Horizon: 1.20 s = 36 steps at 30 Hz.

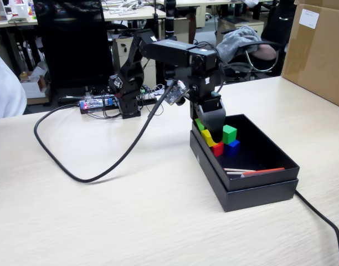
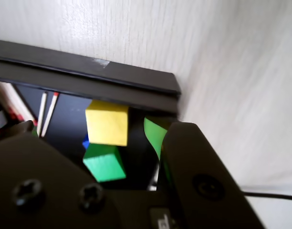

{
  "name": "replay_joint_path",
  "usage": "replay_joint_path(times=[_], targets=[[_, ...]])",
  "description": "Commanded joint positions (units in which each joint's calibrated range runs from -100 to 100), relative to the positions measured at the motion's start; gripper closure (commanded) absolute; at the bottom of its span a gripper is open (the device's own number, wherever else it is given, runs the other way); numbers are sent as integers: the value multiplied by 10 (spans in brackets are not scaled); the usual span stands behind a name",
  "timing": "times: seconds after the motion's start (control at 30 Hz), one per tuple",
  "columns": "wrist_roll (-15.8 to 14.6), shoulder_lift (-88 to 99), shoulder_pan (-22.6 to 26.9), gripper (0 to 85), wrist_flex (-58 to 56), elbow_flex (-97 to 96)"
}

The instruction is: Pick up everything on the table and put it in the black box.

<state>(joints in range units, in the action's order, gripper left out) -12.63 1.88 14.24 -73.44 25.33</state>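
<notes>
The black box (image 1: 258, 191) sits on the beige table (image 1: 131, 221), right of centre. Inside its far-left corner lie the red cube (image 1: 217, 148), the blue cube (image 1: 232, 146) and the green cube (image 1: 229, 133). The yellow cube (image 1: 208, 137) sits by the box wall, resting on the red one. My gripper (image 1: 211, 128) hangs over that corner, jaws apart, directly above the yellow cube. In the wrist view the yellow cube (image 2: 107, 123) lies free between the jaws of the gripper (image 2: 102, 128), with the green cube (image 2: 104, 162) and a sliver of blue (image 2: 86, 141) below. The red cube is hidden there.
Thin sticks with a red strip (image 1: 252, 172) lie in the box's near end. A black cable (image 1: 97, 174) loops across the table on the left, and another runs off at the lower right (image 1: 324, 221). A brown carton (image 1: 319, 50) stands at the far right.
</notes>
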Motion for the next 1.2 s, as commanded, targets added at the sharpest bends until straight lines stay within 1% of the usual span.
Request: replay_joint_path(times=[0.0, 0.13, 0.23, 0.43, 0.5, 0.63, 0.83, 1.07, 1.17], targets=[[1, 161, -9, 392, -12, -18], [1, 308, -30, 390, -6, -56], [3, 417, -51, 367, 12, -118], [39, 619, -93, 370, 113, -331], [46, 679, -100, 368, 146, -417], [71, 787, -109, 362, 248, -601], [92, 880, -126, 341, 389, -821], [121, 957, -146, 341, 531, -991], [124, 970, -148, 337, 557, -1045]])
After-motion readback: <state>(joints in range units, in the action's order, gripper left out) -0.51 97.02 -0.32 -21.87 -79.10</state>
